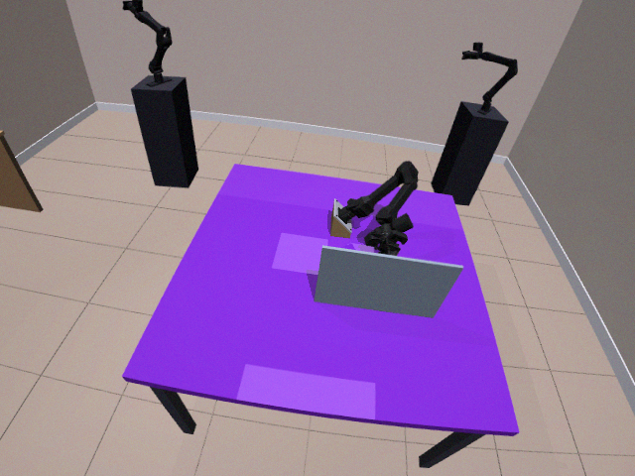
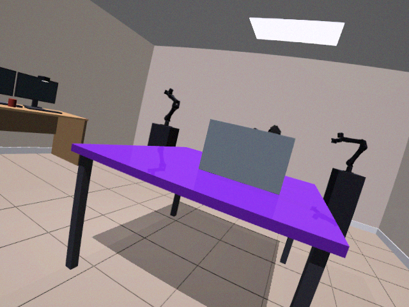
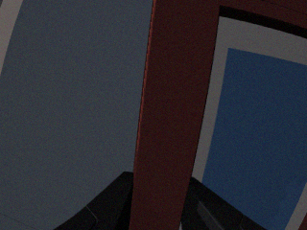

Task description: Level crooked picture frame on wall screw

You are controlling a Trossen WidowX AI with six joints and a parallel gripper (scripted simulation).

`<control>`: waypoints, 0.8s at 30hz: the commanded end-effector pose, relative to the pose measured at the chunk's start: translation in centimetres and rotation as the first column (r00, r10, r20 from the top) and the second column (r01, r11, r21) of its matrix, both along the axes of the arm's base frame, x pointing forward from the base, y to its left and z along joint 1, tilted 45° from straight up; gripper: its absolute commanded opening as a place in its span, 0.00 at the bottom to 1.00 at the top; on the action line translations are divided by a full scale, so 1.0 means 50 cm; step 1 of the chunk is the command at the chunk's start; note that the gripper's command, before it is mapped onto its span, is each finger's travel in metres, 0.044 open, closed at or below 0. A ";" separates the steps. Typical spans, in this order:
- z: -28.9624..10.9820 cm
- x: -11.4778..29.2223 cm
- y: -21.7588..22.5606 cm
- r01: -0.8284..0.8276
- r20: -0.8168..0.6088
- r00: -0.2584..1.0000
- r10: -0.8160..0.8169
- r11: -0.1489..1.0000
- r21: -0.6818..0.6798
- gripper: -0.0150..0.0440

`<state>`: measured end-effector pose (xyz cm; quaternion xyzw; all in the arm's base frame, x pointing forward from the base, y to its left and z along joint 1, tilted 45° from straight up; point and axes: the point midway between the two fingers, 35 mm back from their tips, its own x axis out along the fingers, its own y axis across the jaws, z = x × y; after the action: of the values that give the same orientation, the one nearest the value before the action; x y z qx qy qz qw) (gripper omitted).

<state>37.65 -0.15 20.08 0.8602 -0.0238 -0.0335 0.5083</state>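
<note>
The picture frame [image 3: 168,105] has a dark red border, a pale mat and a blue picture. Only its left part, some of its top rail and a bit of its right rail show in the wrist view. It is in front of the upright grey-blue panel [image 3: 72,110] [image 1: 387,282] [image 2: 246,155]. My gripper [image 3: 161,194] is shut on the frame's left side rail, one dark finger on each side. In the top and exterior views the panel shows its back and hides the frame and my fingertips. The screw and notched strip are hidden. I cannot tell whether the frame is level.
The panel stands on a purple table [image 1: 220,327] [image 2: 131,155]. My arm [image 1: 407,177] arches up behind it from a wooden block [image 1: 339,228]. Two other arms stand on black pedestals [image 1: 164,135] [image 1: 469,154] beyond the table. A desk [image 2: 69,137] with monitors is at the left.
</note>
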 end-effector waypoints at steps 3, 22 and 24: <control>0.004 0.000 -0.003 0.008 0.009 1.000 -0.008 1.000 -0.003 0.25; 0.002 -0.001 -0.006 0.008 0.009 1.000 -0.008 1.000 -0.004 0.25; 0.002 -0.001 -0.006 0.008 0.009 1.000 -0.008 1.000 -0.004 0.25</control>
<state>37.61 -0.23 20.02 0.8603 -0.0243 -0.0326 0.5082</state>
